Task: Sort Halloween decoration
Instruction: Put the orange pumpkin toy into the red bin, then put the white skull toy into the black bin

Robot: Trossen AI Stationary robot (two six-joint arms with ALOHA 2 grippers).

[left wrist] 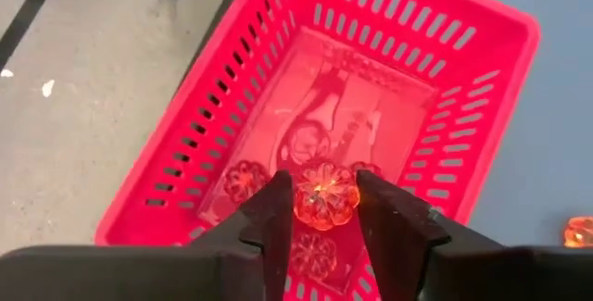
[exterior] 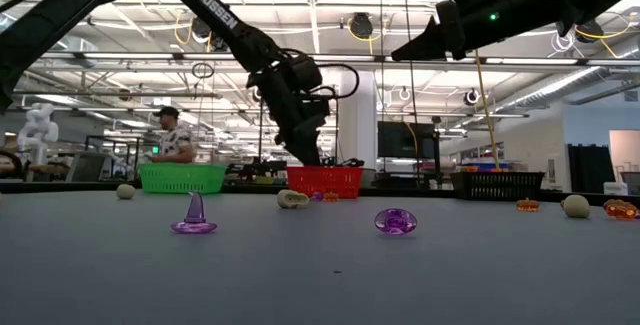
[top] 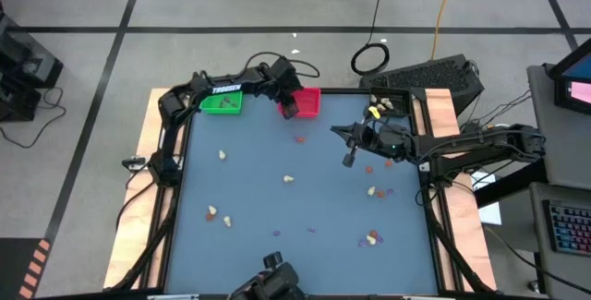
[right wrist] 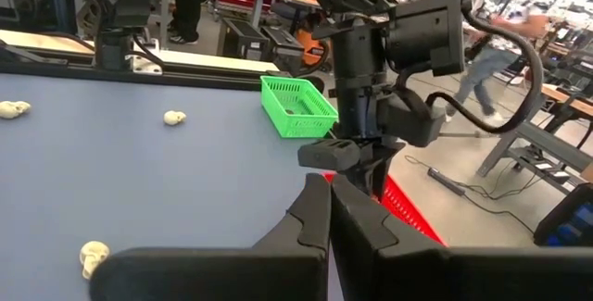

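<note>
Left gripper (left wrist: 320,210) above the red basket (left wrist: 463,125) at the bench's far edge, jaws around an orange pumpkin trinket (left wrist: 325,195); right gripper (top: 350,161) raised mid-bench, jaws closed, empty

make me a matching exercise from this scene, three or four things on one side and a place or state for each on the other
Things:
1. orange pumpkin trinket
2. right gripper
3. green tray
4. purple witch hat

Places or states:
A. standing upright on the table
B. between the left gripper's jaws, above the red tray
C. shut, empty, over the table
D. beside the red tray at the table's far edge

Pairs: 1-B, 2-C, 3-D, 4-A
</note>
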